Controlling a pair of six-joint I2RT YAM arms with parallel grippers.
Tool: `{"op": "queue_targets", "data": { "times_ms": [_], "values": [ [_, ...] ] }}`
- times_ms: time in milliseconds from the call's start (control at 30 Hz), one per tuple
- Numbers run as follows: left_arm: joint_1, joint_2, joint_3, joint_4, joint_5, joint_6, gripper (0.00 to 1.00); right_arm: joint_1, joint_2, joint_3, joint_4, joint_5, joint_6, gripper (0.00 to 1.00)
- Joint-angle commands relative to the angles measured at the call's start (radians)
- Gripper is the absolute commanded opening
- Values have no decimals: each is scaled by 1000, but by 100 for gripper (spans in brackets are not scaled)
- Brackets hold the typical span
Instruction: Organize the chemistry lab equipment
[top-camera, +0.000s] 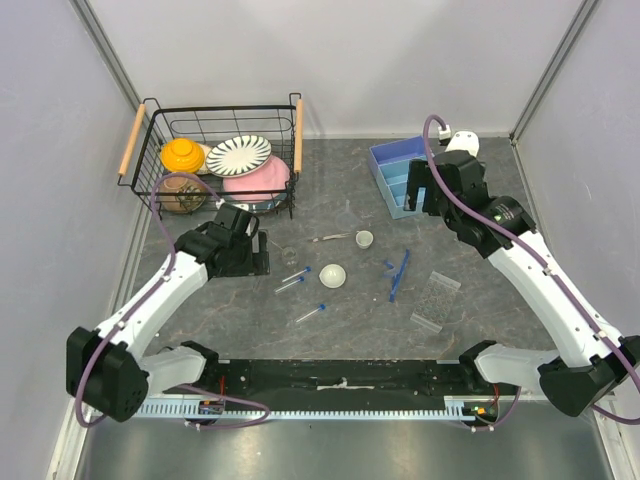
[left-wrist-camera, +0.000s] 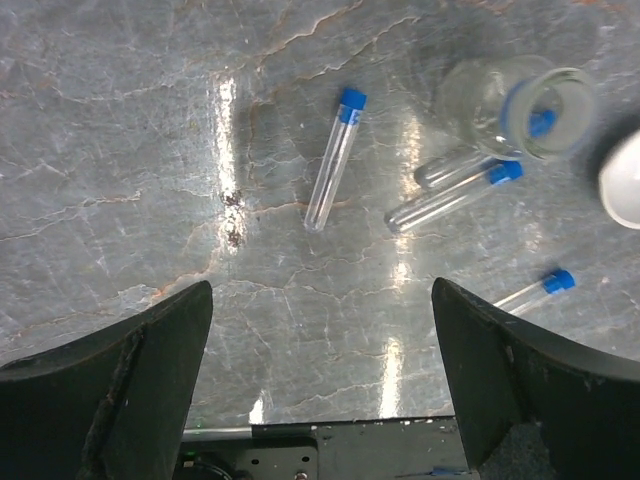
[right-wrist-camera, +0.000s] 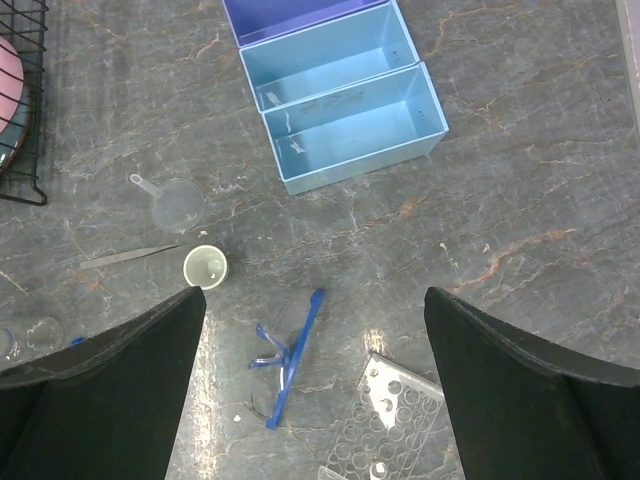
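Note:
Four blue-capped clear tubes (top-camera: 293, 273) (left-wrist-camera: 335, 158) lie loose on the grey table, left of a white dome-shaped dish (top-camera: 331, 275). A small clear glass vessel (left-wrist-camera: 520, 108) stands by the tubes. The tiny white cup (top-camera: 364, 239) (right-wrist-camera: 205, 266) sits beside the thin metal spatula (top-camera: 333, 237) (right-wrist-camera: 130, 256). Blue stick tools (top-camera: 400, 273) (right-wrist-camera: 295, 355) lie crossed, with the clear tube rack (top-camera: 436, 300) (right-wrist-camera: 390, 425) to their right. My left gripper (top-camera: 252, 250) (left-wrist-camera: 320, 370) hangs open above the table, short of the tubes. My right gripper (top-camera: 420, 190) (right-wrist-camera: 315, 370) is open high up near the blue box. Neither holds anything.
An open light-blue two-compartment box (top-camera: 400, 172) (right-wrist-camera: 340, 95) stands at the back right. A black wire basket (top-camera: 222, 160) with crockery fills the back left. A small clear funnel (right-wrist-camera: 175, 203) lies near the cup. Walls enclose the table on three sides.

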Motion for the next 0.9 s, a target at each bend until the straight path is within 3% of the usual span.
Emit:
{"op": "queue_targets", "data": {
  "times_ms": [0,133,333,600,867],
  "values": [
    [41,63,-49,126,41,-13,97,-1,-21,-10,16,-33,-14,98],
    [113,131,-57,197,124,65,96,1,-21,-23,25,-51,-16,98],
    [123,206,-52,260,148,189,97,1,-17,-38,37,-61,-17,98],
    [145,267,-66,317,239,212,97,1,-3,-43,40,-87,-20,98],
    [147,399,-38,291,230,192,91,1,-3,-55,43,-88,-25,98]
  ]
}}
